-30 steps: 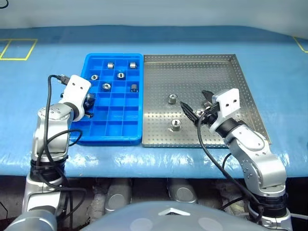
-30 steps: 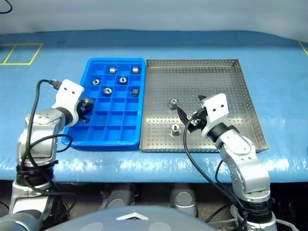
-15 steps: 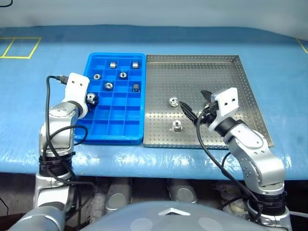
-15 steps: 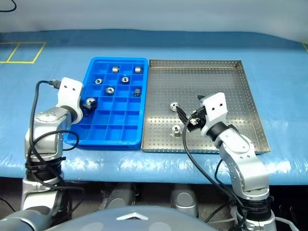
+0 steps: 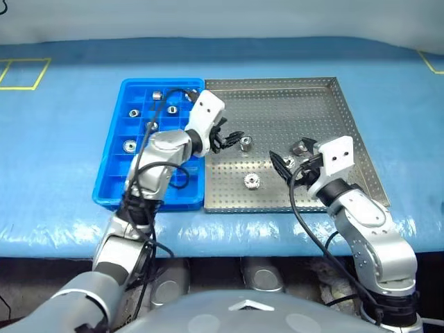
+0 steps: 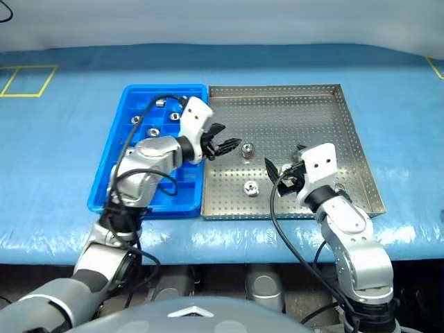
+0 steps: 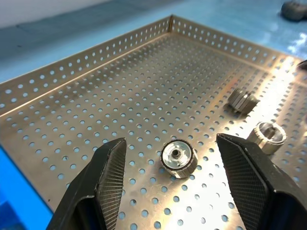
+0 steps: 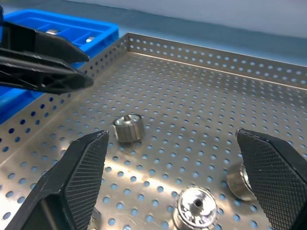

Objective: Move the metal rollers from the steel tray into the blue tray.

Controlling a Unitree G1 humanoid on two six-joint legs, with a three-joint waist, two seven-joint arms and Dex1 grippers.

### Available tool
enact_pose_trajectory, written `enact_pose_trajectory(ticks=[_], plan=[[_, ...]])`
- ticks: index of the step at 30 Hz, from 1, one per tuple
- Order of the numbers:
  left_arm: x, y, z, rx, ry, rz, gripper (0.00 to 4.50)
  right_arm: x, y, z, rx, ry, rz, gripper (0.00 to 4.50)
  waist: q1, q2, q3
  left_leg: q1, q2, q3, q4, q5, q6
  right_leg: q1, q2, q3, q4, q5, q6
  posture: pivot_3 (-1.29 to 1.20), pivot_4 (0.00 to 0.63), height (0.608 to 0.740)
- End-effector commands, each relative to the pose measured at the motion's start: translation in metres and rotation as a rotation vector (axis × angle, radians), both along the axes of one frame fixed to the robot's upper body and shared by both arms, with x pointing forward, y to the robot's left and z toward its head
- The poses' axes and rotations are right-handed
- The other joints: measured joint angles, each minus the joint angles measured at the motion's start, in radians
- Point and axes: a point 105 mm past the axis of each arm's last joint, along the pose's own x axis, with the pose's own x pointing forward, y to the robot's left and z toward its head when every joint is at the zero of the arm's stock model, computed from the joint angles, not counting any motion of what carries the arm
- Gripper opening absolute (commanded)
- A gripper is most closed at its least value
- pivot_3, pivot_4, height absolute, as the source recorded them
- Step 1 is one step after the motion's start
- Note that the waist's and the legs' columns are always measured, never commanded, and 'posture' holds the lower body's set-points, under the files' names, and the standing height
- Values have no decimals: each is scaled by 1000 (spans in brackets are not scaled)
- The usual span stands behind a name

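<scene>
The steel tray (image 5: 326, 104) lies right of the blue tray (image 5: 111, 187). My left gripper (image 5: 229, 139) reaches across onto the steel tray, open, with one metal roller (image 5: 245, 143) just ahead of its fingertips and untouched. In the left wrist view that roller (image 7: 178, 158) stands between and beyond the open fingers (image 7: 110, 167). Another roller (image 5: 251, 182) sits nearer the tray's front edge. My right gripper (image 5: 289, 157) hovers open and empty over the tray's right half, with rollers (image 8: 196, 208) close below it. Several rollers (image 5: 130, 146) rest in blue tray compartments.
Both trays sit on a blue table cover (image 5: 388, 90). Yellow tape marks (image 5: 21, 73) lie at the far left. The steel tray's raised perforated rim (image 7: 86, 62) borders its floor. My two grippers are close together over the tray's middle.
My left gripper opened, left a roller in a left compartment of the blue tray, then swung right to the steel tray. My right gripper stayed nearly still. The camera view shifted.
</scene>
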Motion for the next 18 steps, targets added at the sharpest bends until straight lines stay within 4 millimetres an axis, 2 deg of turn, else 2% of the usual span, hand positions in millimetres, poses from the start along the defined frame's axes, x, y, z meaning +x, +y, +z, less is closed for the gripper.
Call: enact_pose_trajectory(ticks=[1, 7, 18], plan=[[17, -8, -3, 56, -52, 21, 3248, -3, -1, 16, 3, -79, -20, 4500, -15, 0, 0, 0, 0, 0, 0, 0, 0, 0, 0, 0, 0, 0, 0, -278, 150, 740], [23, -21, -18, 67, -11, -4, 3248, -5, -4, 17, 1, -90, -45, 4500, -52, 0, 0, -1, 0, 0, -1, 0, 1, -1, 0, 0, -2, 0, 0, -303, 150, 740], [17, -23, -43, 96, 65, -31, 3248, -6, -4, 18, -6, -94, -49, 4500, -98, 0, 0, -1, 0, 0, -1, -1, 1, 0, 0, 0, -2, 0, 1, -307, 150, 740]])
